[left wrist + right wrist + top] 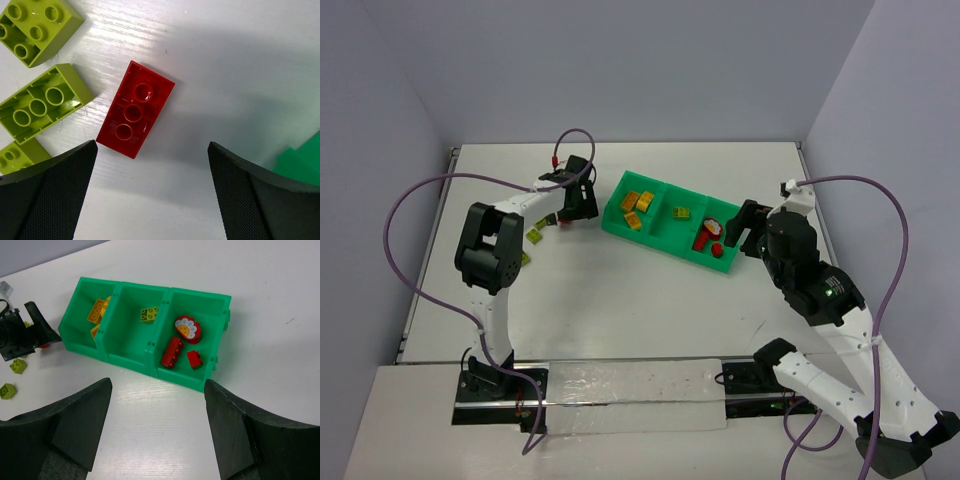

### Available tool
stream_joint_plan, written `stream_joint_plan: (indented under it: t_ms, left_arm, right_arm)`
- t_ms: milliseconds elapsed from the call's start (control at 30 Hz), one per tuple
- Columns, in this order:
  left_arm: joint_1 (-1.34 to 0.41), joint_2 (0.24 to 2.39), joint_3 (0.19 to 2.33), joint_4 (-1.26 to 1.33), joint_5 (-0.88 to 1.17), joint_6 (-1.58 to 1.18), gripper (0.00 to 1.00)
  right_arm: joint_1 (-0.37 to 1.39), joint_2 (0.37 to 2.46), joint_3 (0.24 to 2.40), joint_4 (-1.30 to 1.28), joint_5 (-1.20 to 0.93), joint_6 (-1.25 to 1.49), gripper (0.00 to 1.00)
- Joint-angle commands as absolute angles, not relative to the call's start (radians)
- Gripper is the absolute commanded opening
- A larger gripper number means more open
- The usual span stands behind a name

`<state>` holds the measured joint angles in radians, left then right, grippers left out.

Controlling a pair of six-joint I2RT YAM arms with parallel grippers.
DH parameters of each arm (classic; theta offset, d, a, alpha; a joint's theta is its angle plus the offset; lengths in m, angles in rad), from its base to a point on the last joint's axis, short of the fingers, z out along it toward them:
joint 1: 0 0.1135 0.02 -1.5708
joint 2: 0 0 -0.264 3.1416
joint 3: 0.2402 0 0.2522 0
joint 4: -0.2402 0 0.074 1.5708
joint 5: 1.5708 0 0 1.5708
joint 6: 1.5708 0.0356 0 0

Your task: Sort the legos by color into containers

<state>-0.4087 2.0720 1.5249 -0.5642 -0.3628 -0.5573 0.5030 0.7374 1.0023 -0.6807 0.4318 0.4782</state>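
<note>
The left tool (151, 167) hangs wide open over a red brick (136, 109) lying upside down on the table (240, 60), so the pick-up probably calls for dropping, closing, then carrying it to the red compartment of the tray (182, 381); the right tool (157, 385) stands open, empty.

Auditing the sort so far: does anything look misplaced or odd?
Nothing is missorted in the bright green three-compartment plastic tray. On the white table, the small red rectangular plastic brick lies underside up, hollow tubes showing, as does one olive-green brick beside it.
</note>
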Motion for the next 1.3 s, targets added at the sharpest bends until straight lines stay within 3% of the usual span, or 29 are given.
stream_joint_plan:
  t_ms: [0, 233, 367, 667, 900, 1100, 1267]
  left_arm:
    - [-0.378, 2.051, 1.522, -0.499, -0.337, -0.453, 0.99]
    - [-0.348, 2.087, 1.525, -0.434, -0.245, -0.381, 0.99]
    - [-0.348, 2.106, 1.55, -0.435, -0.23, -0.362, 0.92]
    - [-0.35, 2.089, 1.538, -0.437, -0.221, -0.371, 0.57]
    - [-0.35, 1.957, 1.524, -0.474, -0.222, -0.409, 0.01]
    - [-0.427, 1.806, 1.569, -0.494, -0.122, -0.427, 0.0]
    - [-0.587, 1.811, 1.677, -0.519, -0.087, -0.46, 0.0]
  right_arm:
    - [0.499, 0.742, 1.044, -0.653, 0.434, 0.478, 0.81]
    - [0.5, 0.746, 1.054, -0.66, 0.44, 0.476, 0.81]
    - [0.499, 0.752, 1.056, -0.66, 0.434, 0.482, 0.82]
    - [0.499, 0.759, 1.054, -0.652, 0.428, 0.485, 0.81]
    - [0.499, 0.753, 1.049, -0.647, 0.423, 0.489, 0.81]
    - [0.499, 0.741, 1.045, -0.644, 0.421, 0.497, 0.81]
    - [0.499, 0.727, 1.05, -0.65, 0.453, 0.496, 0.81]
